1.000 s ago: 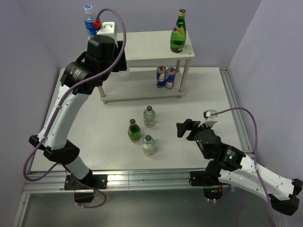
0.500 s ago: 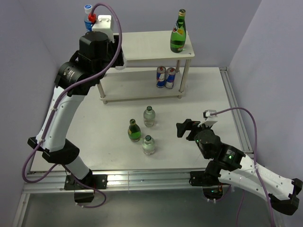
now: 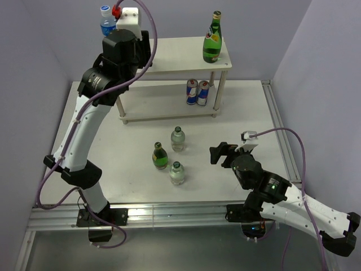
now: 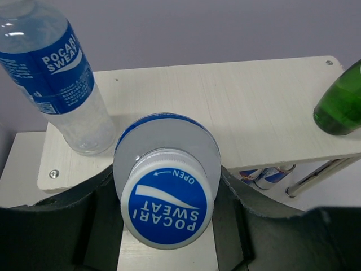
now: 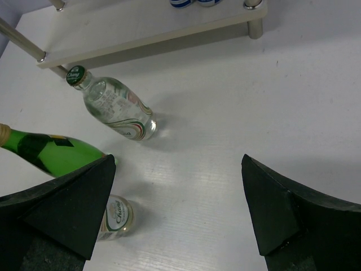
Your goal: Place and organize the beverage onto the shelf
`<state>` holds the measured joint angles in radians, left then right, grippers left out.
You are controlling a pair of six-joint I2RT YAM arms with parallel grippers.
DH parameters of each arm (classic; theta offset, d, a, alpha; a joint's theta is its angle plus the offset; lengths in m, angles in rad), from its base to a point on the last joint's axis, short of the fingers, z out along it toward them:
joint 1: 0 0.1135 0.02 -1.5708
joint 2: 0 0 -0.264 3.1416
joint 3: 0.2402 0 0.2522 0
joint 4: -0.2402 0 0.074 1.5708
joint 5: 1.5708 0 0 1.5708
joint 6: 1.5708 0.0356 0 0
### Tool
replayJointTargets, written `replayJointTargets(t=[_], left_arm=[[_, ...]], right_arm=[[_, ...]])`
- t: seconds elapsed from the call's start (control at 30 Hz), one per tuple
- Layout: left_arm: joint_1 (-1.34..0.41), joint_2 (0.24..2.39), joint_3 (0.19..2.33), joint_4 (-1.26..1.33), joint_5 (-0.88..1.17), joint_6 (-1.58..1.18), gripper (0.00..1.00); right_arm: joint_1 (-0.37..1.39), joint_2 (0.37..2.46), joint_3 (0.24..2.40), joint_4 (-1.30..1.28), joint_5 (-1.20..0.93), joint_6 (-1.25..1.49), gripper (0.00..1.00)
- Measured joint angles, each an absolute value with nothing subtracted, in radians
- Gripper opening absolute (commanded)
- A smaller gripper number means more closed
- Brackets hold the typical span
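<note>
The shelf [image 3: 180,56] stands at the back of the table. My left gripper [image 4: 166,197] is shut on a Pocari Sweat bottle [image 4: 167,200], seen cap-first, over the left part of the top board [image 4: 254,101]. I cannot tell whether it touches the board. In the top view the wrist hides it. A second Pocari Sweat bottle [image 3: 106,20] stands upright at the board's far left end [image 4: 53,73]. A tall green bottle [image 3: 212,39] stands at the right end. My right gripper [image 3: 220,152] is open and empty above the table [image 5: 177,209].
Two cans [image 3: 197,92] stand on the lower tier. Three small bottles stand on the table in front of the shelf: a clear one [image 3: 177,139], a green one [image 3: 160,156] and a clear Chang one [image 3: 177,173], all left of my right gripper. The table's metal rim [image 3: 282,141] runs along the right.
My left arm has lifted and swung back over the shelf's left end with the bottle in it; the bottle's clear base no longer shows in the top view. The right arm has not moved.
</note>
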<state>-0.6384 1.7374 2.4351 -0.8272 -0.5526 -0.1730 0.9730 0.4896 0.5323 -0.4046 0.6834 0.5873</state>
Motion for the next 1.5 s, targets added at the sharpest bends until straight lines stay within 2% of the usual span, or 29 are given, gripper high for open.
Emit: replayJointTargets(t=[0.57, 0.67, 0.93, 1.27, 1.5], left_arm=[[-0.555, 1.799, 2.440, -0.791, -0.506, -0.173, 0.00], [-0.555, 1.799, 2.440, -0.791, -0.489, -0.174, 0.00], [-0.555, 1.792, 2.445, -0.812, -0.424, -0.215, 0.00], [-0.598, 1.592, 2.344, -0.963, -0.226, -0.321, 0.00], [-0.620, 1.465, 2.289, -1.063, -0.117, -0.368, 0.00]], right_arm=[[0.973, 0.558, 0.553, -0.329, 0.638, 0.536, 1.00], [0.973, 0.615, 0.640, -0.246, 0.586, 0.456, 1.00], [0.973, 0.924, 1.055, 0.014, 0.497, 0.219, 1.00], [0.987, 1.093, 1.128, 0.067, 0.416, 0.050, 1.00], [1.111, 1.104, 1.164, 0.067, 0.436, -0.075, 1.00]])
